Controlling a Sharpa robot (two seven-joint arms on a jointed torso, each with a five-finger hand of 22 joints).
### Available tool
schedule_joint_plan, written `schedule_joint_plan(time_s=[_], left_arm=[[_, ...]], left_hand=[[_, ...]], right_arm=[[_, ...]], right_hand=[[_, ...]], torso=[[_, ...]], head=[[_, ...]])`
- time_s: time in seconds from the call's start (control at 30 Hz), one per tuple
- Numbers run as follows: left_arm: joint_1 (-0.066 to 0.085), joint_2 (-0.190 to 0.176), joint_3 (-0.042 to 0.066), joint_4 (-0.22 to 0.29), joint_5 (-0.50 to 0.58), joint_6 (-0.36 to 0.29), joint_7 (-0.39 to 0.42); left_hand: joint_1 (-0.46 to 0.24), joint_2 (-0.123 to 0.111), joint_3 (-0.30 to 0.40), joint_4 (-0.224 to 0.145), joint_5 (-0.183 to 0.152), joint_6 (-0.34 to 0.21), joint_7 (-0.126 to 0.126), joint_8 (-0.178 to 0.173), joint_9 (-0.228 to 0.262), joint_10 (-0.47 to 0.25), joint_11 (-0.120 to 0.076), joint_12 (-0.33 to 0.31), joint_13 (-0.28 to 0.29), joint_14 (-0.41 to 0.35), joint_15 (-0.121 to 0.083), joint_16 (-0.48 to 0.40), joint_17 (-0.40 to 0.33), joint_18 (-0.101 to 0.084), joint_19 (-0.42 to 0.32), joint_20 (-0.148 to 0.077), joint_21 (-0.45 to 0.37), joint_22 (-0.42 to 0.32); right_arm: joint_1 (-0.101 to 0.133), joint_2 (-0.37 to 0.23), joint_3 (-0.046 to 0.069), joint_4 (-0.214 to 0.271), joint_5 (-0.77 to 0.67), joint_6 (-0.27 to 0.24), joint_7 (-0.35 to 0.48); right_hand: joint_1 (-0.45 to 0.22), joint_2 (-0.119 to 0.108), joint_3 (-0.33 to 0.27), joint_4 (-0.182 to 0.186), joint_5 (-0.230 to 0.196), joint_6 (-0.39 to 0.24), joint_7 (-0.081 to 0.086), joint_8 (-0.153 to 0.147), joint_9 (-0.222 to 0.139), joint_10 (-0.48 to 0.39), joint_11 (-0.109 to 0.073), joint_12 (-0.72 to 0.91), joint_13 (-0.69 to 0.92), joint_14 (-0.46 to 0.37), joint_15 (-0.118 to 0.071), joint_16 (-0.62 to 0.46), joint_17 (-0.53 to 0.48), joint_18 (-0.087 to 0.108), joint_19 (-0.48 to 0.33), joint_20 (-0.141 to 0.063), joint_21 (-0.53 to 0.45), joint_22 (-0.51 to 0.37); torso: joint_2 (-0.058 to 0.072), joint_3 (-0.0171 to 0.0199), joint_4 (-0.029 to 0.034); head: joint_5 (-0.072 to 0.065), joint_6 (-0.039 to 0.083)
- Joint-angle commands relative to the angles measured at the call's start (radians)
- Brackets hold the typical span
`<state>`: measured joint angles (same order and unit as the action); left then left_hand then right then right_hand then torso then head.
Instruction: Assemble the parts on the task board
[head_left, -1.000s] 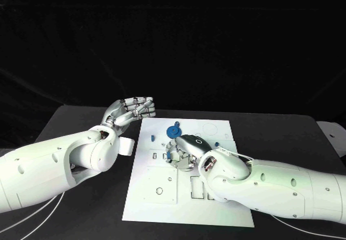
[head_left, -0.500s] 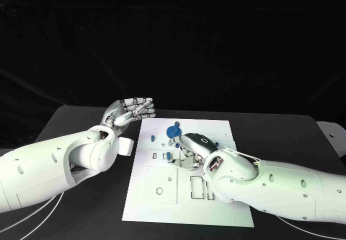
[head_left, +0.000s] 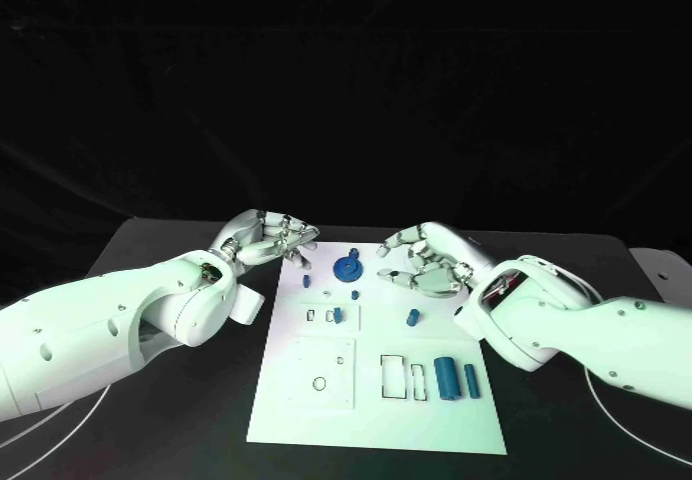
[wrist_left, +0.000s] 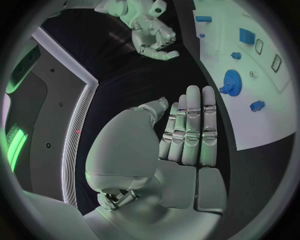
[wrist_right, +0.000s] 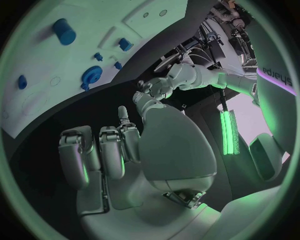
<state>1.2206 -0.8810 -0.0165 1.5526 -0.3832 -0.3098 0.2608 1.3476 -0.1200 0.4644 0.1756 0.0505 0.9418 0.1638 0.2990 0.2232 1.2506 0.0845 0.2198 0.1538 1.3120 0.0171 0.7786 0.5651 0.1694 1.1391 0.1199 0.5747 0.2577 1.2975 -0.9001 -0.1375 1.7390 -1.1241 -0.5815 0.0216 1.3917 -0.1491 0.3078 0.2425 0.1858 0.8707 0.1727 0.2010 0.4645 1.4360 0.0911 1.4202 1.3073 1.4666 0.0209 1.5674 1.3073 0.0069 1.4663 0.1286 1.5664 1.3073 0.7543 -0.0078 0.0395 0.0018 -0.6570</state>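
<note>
Both hands hang over the far end of the board, holding nothing

The white task board lies in the middle of the black table. Take the board's middle as the middle of a clock, in the head view.

The left hand is up at about 10 o'clock, just off the board's far left corner. Its fingers are curled a little and a bit apart. In the left wrist view the same hand has its fingers straight, side by side, and nothing is in them.

The right hand is at about 1 o'clock, over the far right part of the board. Its fingers are bent and spread, and nothing is in them. In the right wrist view the hand has its fingers curled in with no part between them.

A blue gear sits on the board at 12 o'clock, between the two hands. A small blue peg lies near the middle, a little toward 2 o'clock. A big blue cylinder lies at about 4 o'clock, with a thinner blue pin just beside it. More tiny blue parts sit near the gear, too small to tell apart.
</note>
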Motion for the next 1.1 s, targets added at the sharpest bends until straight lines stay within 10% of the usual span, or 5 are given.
schedule_joint_plan(time_s=[0.03, 0.13, 0.2, 0.43, 1.1], left_arm=[[0.008, 0.005, 0.001, 0.010, -0.235, 0.111, -0.203], [0.029, 0.015, 0.001, 0.008, -0.318, 0.172, -0.322], [0.044, 0.025, 0.001, 0.006, -0.368, 0.215, -0.395], [0.081, 0.066, 0.000, -0.013, -0.483, 0.355, -0.619], [0.117, 0.219, -0.025, -0.145, -0.610, 0.504, -0.763]], left_hand=[[-0.051, 0.020, -0.012, 0.045, 0.001, -0.012, -0.012, 0.033, 0.032, 0.006, -0.012, 0.077, 0.064, 0.090, -0.015, 0.312, 0.327, 0.011, 0.054, -0.024, 0.103, 0.059], [-0.104, -0.003, -0.058, 0.104, 0.002, -0.069, -0.015, 0.127, 0.109, -0.081, -0.018, 0.263, 0.225, 0.132, -0.020, 0.572, 0.640, 0.010, 0.053, -0.036, 0.258, 0.161], [-0.138, -0.011, -0.080, 0.113, 0.001, -0.109, -0.027, 0.226, 0.185, -0.161, -0.022, 0.446, 0.373, 0.172, -0.028, 0.668, 0.782, -0.038, 0.161, -0.039, 0.553, 0.537], [-0.176, 0.002, -0.074, 0.115, 0.001, -0.127, -0.055, 0.363, 0.289, -0.162, -0.050, 0.671, 0.548, 0.238, -0.049, 0.759, 0.944, -0.082, 0.256, -0.058, 0.765, 0.849], [-0.281, -0.011, -0.112, 0.118, 0.000, -0.140, -0.075, 0.450, 0.372, -0.056, -0.068, 0.916, 0.819, 0.256, -0.064, 0.788, 0.997, -0.106, 0.298, -0.073, 0.854, 0.995]], right_arm=[[0.011, -0.029, 0.000, 0.000, 0.194, 0.031, 0.084], [0.020, -0.060, 0.001, -0.007, 0.250, 0.042, 0.089], [0.024, -0.077, 0.001, -0.011, 0.270, 0.045, 0.089], [0.031, -0.106, 0.001, -0.032, 0.297, 0.059, 0.083], [0.033, -0.094, 0.001, -0.090, 0.332, -0.024, 0.111]], right_hand=[[-0.014, -0.004, -0.001, 0.011, 0.005, 0.007, -0.003, 0.008, 0.002, -0.001, -0.005, -0.002, 0.137, 0.100, -0.007, -0.002, 0.248, -0.007, 0.105, -0.008, 0.004, 0.263], [-0.020, -0.003, -0.003, 0.016, 0.005, 0.006, -0.004, 0.011, 0.003, 0.000, -0.005, 0.000, 0.137, 0.101, -0.007, -0.002, 0.250, -0.007, 0.105, -0.009, 0.004, 0.263], [-0.022, -0.004, -0.004, 0.018, 0.005, 0.006, -0.004, 0.012, 0.003, 0.000, -0.005, 0.000, 0.138, 0.100, -0.007, -0.002, 0.249, -0.007, 0.105, -0.009, 0.004, 0.263], [-0.022, -0.007, -0.005, 0.018, 0.008, 0.003, -0.004, 0.014, 0.004, 0.001, -0.006, 0.001, 0.138, 0.101, -0.008, -0.002, 0.250, -0.007, 0.105, -0.010, 0.004, 0.263], [-0.009, -0.025, 0.000, 0.028, 0.031, -0.048, -0.001, 0.029, 0.005, -0.139, -0.005, -0.167, -0.001, 0.058, -0.010, -0.070, 0.110, 0.041, -0.003, -0.013, -0.181, 0.147]], torso=[[-0.013, 0.0024, 0.0014], [-0.019, 0.0038, 0.0021], [-0.022, 0.0050, 0.0045], [-0.029, 0.0075, 0.0074], [-0.025, 0.0080, 0.0063]], head=[[-0.007, -0.004], [-0.001, -0.009], [-0.001, -0.014], [-0.006, -0.019], [0.003, -0.035]])
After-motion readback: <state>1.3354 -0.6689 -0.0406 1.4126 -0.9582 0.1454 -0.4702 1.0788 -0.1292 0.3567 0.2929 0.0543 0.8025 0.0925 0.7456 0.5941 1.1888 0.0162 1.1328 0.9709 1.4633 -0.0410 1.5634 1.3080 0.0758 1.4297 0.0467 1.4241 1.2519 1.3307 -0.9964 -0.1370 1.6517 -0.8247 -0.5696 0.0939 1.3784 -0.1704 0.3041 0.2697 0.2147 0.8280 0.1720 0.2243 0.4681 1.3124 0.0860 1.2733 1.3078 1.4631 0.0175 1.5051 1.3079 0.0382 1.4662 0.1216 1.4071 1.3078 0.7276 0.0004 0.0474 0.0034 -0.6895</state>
